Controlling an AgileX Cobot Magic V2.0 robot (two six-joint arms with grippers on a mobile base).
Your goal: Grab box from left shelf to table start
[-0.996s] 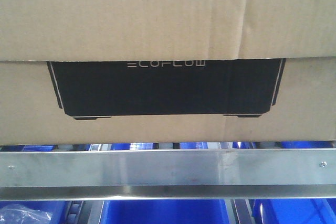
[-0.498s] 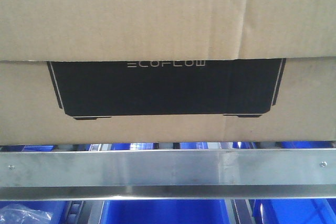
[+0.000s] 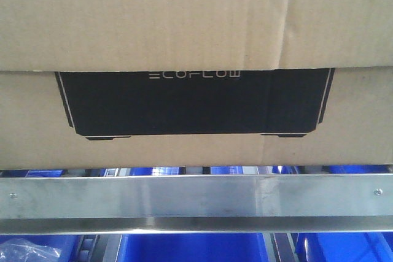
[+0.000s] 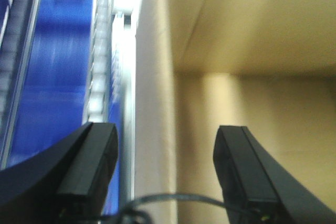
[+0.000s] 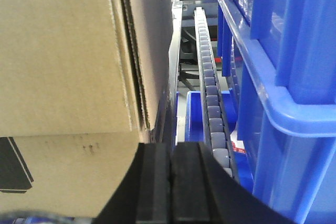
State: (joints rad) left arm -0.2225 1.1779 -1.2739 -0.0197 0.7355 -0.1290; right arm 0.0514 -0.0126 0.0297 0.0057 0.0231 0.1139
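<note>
Zero shift, front view: across the last second the box (image 3: 196, 23) has not moved. Its black panel (image 3: 196, 105) with the pale ECOFLOW lettering sits at the same spot above the front rail (image 3: 196, 197) of the left shelf (image 3: 73, 225). The blue bins (image 3: 190, 248) show beneath that rail. Neither gripper appears here.

Left wrist view: the left gripper (image 4: 165, 132) is spread wide and holds nothing. One finger lies over the blue blur on the shelf side and the other over cardboard, so the jaws straddle a vertical edge of the box. The picture is blurred, so contact cannot be told.

Right wrist view: the right gripper (image 5: 170, 150) has its fingers pressed together with nothing between them. It sits low beside the box's side face, and the roller track (image 5: 207, 77) and blue bins run just beside it.

Box position: on the left shelf at its front edge, just behind the rail and not lifted. No table is in view.

Meaning for the task: the stillness suggests the pull-out has not begun — the arms look set at the box's two sides, and the whole carry to the table is still ahead. A box this broad will likely need a squeeze from both sides, and the rail lip may catch its bottom edge.
</note>
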